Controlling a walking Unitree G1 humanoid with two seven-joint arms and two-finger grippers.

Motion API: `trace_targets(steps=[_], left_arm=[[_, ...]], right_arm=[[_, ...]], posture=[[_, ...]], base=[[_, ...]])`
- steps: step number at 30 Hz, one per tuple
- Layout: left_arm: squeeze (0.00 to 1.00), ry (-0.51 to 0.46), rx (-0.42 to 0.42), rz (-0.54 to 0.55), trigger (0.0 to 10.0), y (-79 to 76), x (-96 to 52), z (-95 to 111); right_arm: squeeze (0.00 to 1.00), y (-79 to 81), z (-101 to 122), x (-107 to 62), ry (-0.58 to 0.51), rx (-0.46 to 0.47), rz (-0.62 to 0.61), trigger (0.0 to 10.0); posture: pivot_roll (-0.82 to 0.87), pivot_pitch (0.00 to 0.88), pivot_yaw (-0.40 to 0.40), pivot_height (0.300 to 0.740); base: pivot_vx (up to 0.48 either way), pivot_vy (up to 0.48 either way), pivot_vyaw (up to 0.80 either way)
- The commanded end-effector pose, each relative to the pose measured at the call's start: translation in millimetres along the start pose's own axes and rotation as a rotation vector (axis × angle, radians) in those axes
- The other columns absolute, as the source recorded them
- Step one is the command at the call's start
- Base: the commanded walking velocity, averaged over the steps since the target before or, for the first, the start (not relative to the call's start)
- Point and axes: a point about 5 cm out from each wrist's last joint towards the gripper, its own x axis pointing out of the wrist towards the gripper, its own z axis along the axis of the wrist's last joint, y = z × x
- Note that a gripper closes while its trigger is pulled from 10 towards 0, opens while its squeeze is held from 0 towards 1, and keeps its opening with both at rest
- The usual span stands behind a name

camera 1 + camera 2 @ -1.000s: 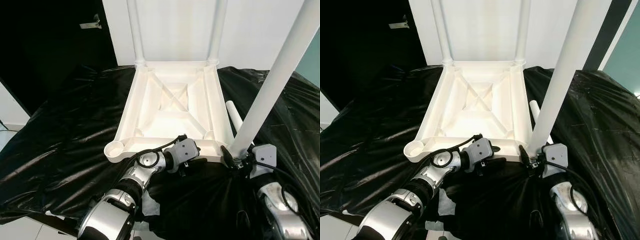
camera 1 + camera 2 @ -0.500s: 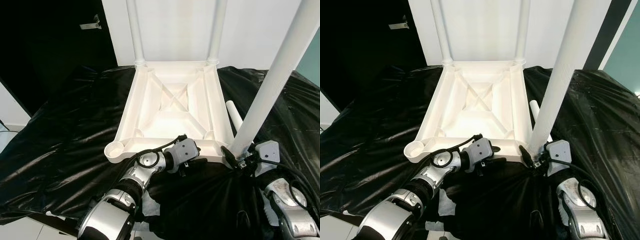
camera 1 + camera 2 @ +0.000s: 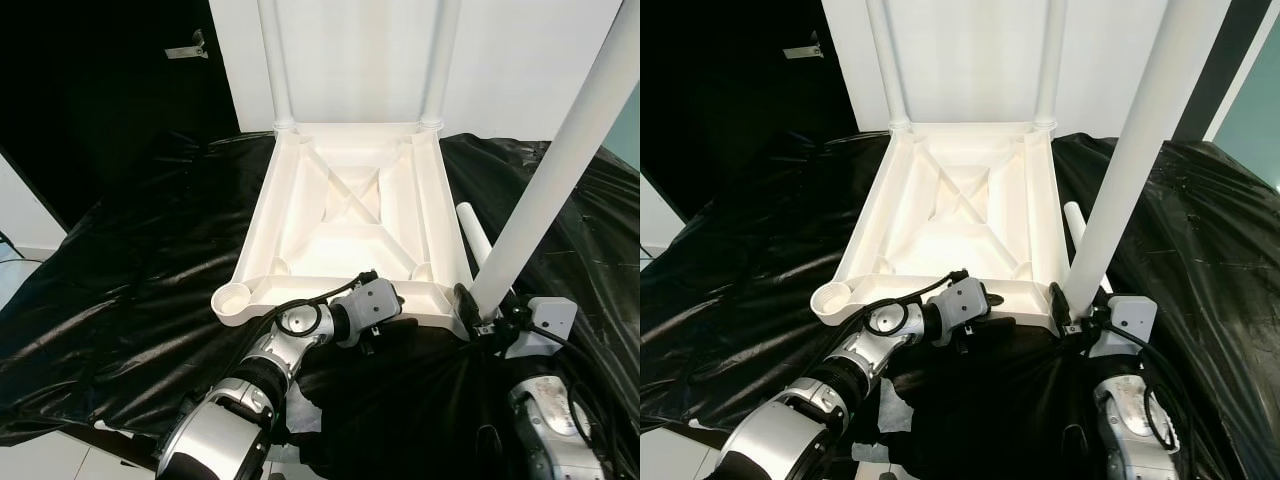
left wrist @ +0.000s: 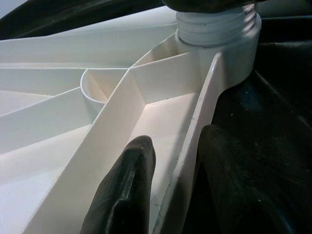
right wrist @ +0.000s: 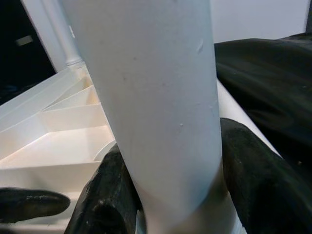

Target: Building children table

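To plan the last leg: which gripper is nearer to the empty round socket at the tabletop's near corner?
Left. The left gripper grips the tabletop's near rim some way along from the empty socket; the right gripper holds the leg at the opposite corner.

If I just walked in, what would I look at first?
Probably the big white upside-down table top lying on shiny black sheeting, with two legs already sticking up at its far corners. Next, the right gripper clamping a third white leg at the near right corner. The left gripper pinches the table's near rim.

White table top (image 3: 350,215) upside down (ribbed), two far legs upright, near-right leg (image 3: 555,175) tilted
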Motion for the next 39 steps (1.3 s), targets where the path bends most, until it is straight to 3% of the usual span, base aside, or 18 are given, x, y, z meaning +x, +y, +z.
trace_targets(steps=[1,3,4,6,7,9,10,14,15,26,27,28,29,37,39], left_arm=[[0.0,0.093,-0.074,0.024,10.0,-10.5,-1.4,-21],[0.0,0.094,-0.074,0.024,10.0,-10.5,-1.5,-21],[0.0,0.095,-0.073,0.023,10.0,-10.4,-1.4,-21],[0.0,0.095,-0.072,0.022,10.0,-10.4,-1.4,-21],[0.0,0.095,-0.071,0.021,10.0,-10.3,-1.4,-21],[0.0,0.095,-0.071,0.021,10.0,-10.3,-1.4,-21],[0.0,0.094,-0.071,0.022,10.0,-10.3,-1.3,-20],[0.0,0.095,-0.076,0.024,10.0,-11.0,-1.1,-21],[0.0,0.096,-0.08,0.025,10.0,-11.8,-1.1,-22],[0.0,0.096,-0.088,0.041,10.0,-9.8,-2.3,-22],[0.0,0.097,-0.088,0.042,10.0,-9.5,-2.6,-22],[0.0,0.097,-0.088,0.042,10.0,-9.5,-2.6,-22],[0.0,0.097,-0.088,0.043,10.0,-9.2,-3.1,-23],[0.0,0.1,-0.088,0.046,10.0,-8.6,-4.1,-23],[0.0,0.098,-0.091,0.045,10.0,-9.6,-3.6,-23]], right_arm=[[0.0,7.6,-11,-8.9,0.05,0.028,-0.027,0.0],[0.0,8.8,-12,-8.5,0.06,0.048,-0.028,0.0],[0.0,10.7,-12,-6.1,0.074,0.049,0.027,8.7],[0.0,11.2,-12,-5.4,0.075,0.045,0.047,8.7],[0.0,10.9,-10,-3.3,0.07,0.033,0.078,10.0],[0.0,10.9,-10,-3.3,0.07,0.033,0.078,10.0],[1.0,8.9,-6,-0.7,0.054,0.032,0.107,10.0],[1.0,-2.9,1,8.5,0.036,-0.007,0.147,10.0],[0.0,-11.2,5,15.7,0.032,-0.057,0.18,10.0],[0.0,-19.4,8,26.0,0.056,-0.099,0.303,10.0],[0.0,-18.8,9,26.3,0.056,-0.089,0.331,4.4],[0.0,-18.8,9,26.3,0.056,-0.089,0.331,4.4],[0.0,-18.7,10,26.6,0.049,-0.085,0.351,0.0],[0.0,-20.7,9,22.2,0.066,-0.066,0.357,0.0],[0.0,-22.1,6,17.7,0.066,-0.05,0.248,0.0]], posture=[[-0.12,0.0,0.032,0.74],[-0.12,0.0,0.034,0.74],[-0.13,0.0,0.038,0.74],[-0.13,0.0,0.039,0.74],[-0.13,0.0,0.038,0.74],[-0.13,0.0,0.038,0.74],[-0.13,0.0,0.034,0.74],[-0.13,0.0,0.029,0.74],[-0.13,0.0,0.027,0.74],[-0.11,0.0,0.025,0.74],[-0.11,0.0,0.025,0.74],[-0.11,0.0,0.025,0.74],[-0.11,0.0,0.025,0.74],[-0.11,0.0,0.02,0.74],[-0.11,0.0,0.018,0.74]], base=[[0.0,0.0,0.0],[0.0,0.0,0.0],[0.0,0.0,0.0],[0.0,0.0,0.0],[0.0,0.0,0.0],[0.0,0.0,0.0],[0.0,0.0,0.0],[0.0,0.0,0.0],[0.0,0.0,0.0],[0.0,0.0,0.0],[0.0,0.0,0.0],[0.0,0.0,0.0],[0.0,0.0,0.0],[0.0,0.0,0.0],[0.0,0.0,0.0]])
